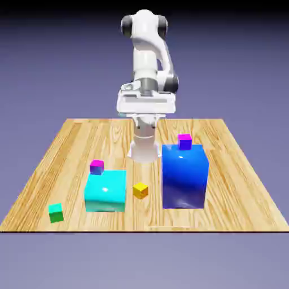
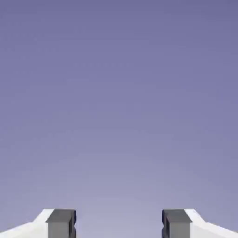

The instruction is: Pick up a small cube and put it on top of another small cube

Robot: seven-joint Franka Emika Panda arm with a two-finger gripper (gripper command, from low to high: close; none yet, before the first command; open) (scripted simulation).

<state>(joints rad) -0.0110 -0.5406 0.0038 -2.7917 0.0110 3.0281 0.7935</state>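
Green cube [image 1: 55, 213] (tiny) near table's [image 1: 237, 169] corner.

- White arm [image 1: 148, 62] rises upright, folded over at its top joint.
- Claw [image 2: 119, 224] spread wide, nothing between its grey fingertips [image 2: 60, 223], at 6 o'clock in the hand view.

A: What sort of place do we see here?

B: We see a rendered simulation scene, not a real room: a wooden table [image 1: 73, 147] floats before a plain blue-violet backdrop [image 1: 248, 56].

A: What else shows it?

B: We note flat-coloured blocks, such as the glossy blue block [image 1: 185, 176], and a white arm [image 1: 148, 68].
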